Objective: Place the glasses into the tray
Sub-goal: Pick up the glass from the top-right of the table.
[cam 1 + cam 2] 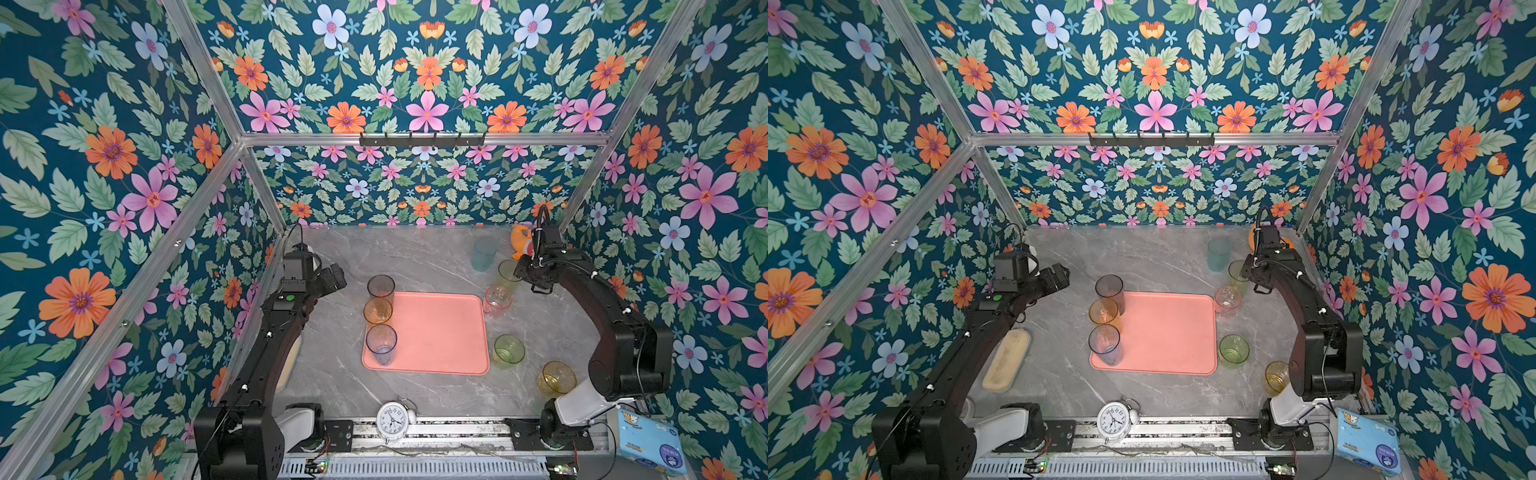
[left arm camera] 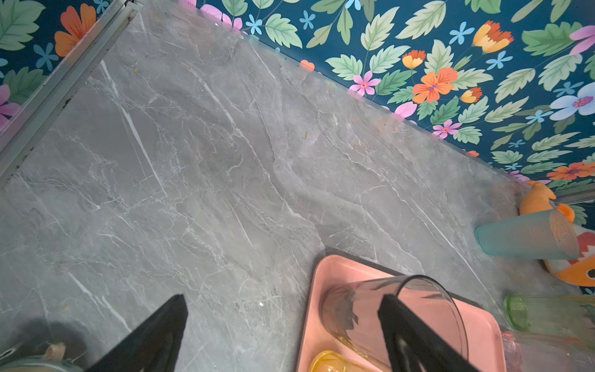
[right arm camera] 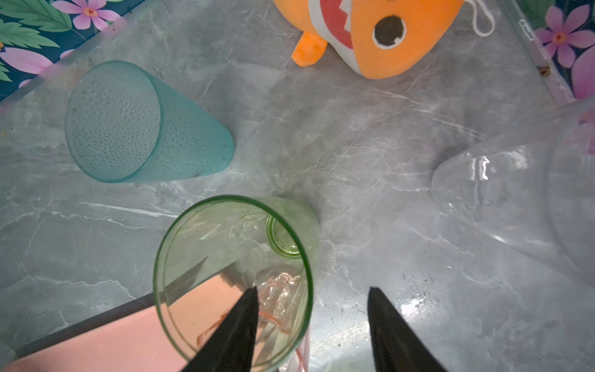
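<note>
Tall green glass [image 3: 206, 238] stands upright on table [image 1: 415, 257] just off tray's [image 1: 436, 332] far right corner, beside pink glass [image 1: 496, 300]. We judge it light, rigid, slick, thin-walled; we'd pinch rim wall gently. Right gripper [image 3: 312, 288] half open, empty, one finger over mouth, other outside rim; right arm [image 1: 602, 316] reaches along tray's right side, wrist tipped down. Left gripper [image 2: 281, 296] wide open, empty, hovering by grey glass [image 1: 380, 286] at tray's far left corner.
</note>
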{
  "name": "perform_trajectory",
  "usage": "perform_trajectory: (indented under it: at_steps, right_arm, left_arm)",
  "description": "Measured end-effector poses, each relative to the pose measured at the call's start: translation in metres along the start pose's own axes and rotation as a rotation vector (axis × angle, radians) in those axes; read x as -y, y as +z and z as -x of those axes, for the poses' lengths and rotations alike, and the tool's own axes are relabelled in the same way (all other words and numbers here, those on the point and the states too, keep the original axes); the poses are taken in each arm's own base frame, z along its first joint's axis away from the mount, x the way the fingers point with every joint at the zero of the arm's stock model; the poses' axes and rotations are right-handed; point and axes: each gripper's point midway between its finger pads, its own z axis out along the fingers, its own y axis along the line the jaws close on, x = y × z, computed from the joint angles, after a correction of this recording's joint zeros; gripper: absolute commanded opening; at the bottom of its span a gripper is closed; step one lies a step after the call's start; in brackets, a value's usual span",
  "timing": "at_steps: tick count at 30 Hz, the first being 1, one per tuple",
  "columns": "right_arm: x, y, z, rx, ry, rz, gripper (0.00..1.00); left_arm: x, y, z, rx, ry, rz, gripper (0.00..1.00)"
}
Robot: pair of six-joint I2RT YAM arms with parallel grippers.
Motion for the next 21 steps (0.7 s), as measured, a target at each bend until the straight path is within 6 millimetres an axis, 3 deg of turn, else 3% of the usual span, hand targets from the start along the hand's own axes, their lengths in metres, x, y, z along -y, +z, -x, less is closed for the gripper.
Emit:
perform_trajectory:
  at_steps: [21]
  right_arm:
    - [0.007, 0.014, -0.007, -0.018, -0.015, -0.036, 0.38]
  left_arm:
    - [-0.001, -0.001, -0.003, -0.002, 0.0, 0.001, 0.95]
